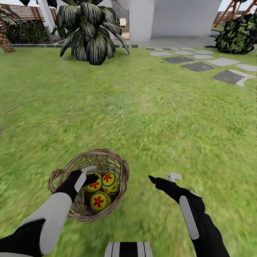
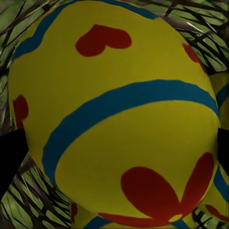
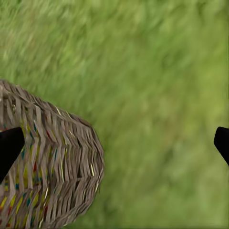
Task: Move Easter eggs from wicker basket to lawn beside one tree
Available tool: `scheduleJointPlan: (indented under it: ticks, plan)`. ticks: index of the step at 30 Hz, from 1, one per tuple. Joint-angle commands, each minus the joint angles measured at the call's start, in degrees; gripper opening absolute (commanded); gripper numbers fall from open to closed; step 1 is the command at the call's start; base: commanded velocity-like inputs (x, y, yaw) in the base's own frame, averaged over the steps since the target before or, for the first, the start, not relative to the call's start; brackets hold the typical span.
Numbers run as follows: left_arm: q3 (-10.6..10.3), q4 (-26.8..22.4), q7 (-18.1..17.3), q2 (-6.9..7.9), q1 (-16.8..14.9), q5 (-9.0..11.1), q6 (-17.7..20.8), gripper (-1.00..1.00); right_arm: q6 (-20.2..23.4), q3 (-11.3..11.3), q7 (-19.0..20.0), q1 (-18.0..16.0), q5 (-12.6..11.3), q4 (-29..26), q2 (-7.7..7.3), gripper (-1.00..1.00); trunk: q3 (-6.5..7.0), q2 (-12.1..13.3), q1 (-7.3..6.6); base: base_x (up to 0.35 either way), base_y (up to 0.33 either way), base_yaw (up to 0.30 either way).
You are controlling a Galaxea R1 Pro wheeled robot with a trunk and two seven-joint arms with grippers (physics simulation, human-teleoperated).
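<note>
The left gripper (image 1: 89,174) covers part of one egg (image 1: 94,183), so its grip is unclear. The basket (image 3: 57,162) is cut off by the right wrist view's edge. The grass (image 3: 157,95) there is blurred.

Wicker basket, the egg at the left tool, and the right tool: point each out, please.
wicker basket (image 1: 119,167): head view, on its right rim.
egg at the left tool (image 2: 114,124): left wrist view, on its yellow middle by the blue band.
right tool (image 1: 163,177): head view, midway between its fingertips, over the grass.
</note>
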Motion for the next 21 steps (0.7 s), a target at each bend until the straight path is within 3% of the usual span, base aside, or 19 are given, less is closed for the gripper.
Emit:
scheduleJointPlan:
  ticks: [1, 11, 21]
  plan:
    - [0.2, -0.11, 0.41, -0.05, -0.01, 0.74, 0.28, -1.0, 0.34, -0.22, 0.35, -0.02, 0.09, -0.05, 0.06, 1.0, -0.04, -0.01, -0.01, 0.0, 0.0, 0.0]
    - [0.2, -0.11, 0.41, -0.22, -0.01, 0.74, 0.48, -1.0, 0.34, -0.24, 0.35, -0.03, 0.09, -0.05, 0.05, 1.0, 1.07, 0.05, -0.14, 0.0, 0.0, 0.0]
    - [0.2, -0.11, 0.49, -0.06, -0.01, 0.74, 1.01, -1.0, 0.34, -0.24, 0.35, -0.03, 0.0, -0.05, 0.06, 1.0, 1.07, 0.05, -0.14, -0.012, 0.0, 0.0]
